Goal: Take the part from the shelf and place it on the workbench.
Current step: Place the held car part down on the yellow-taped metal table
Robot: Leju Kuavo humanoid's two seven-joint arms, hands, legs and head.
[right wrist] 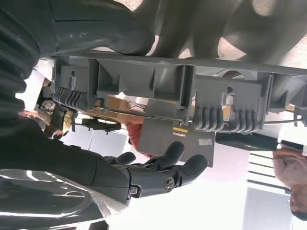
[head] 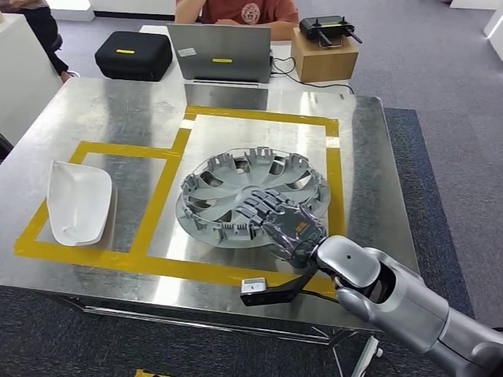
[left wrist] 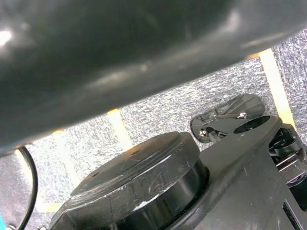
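A grey wheel cover (head: 237, 184) is tilted, inner side up, with its near rim raised off the steel workbench (head: 119, 110), inside the larger yellow-taped box. My right hand (head: 284, 224) reaches over its near right rim, fingers laid out above the ribs. In the right wrist view the rim (right wrist: 173, 86) passes between the thumb (right wrist: 108, 33) and the dark fingers (right wrist: 163, 170). The thumb is close against the rim, while a clear gap separates the fingers from it.
A white moulded shell (head: 78, 202) lies in the smaller taped box at the left. Behind the bench stand a laptop (head: 219, 51), a black case (head: 134, 53) and a cardboard box (head: 323, 55) with a controller on it; a person sits behind the laptop. Grey carpet lies to the right.
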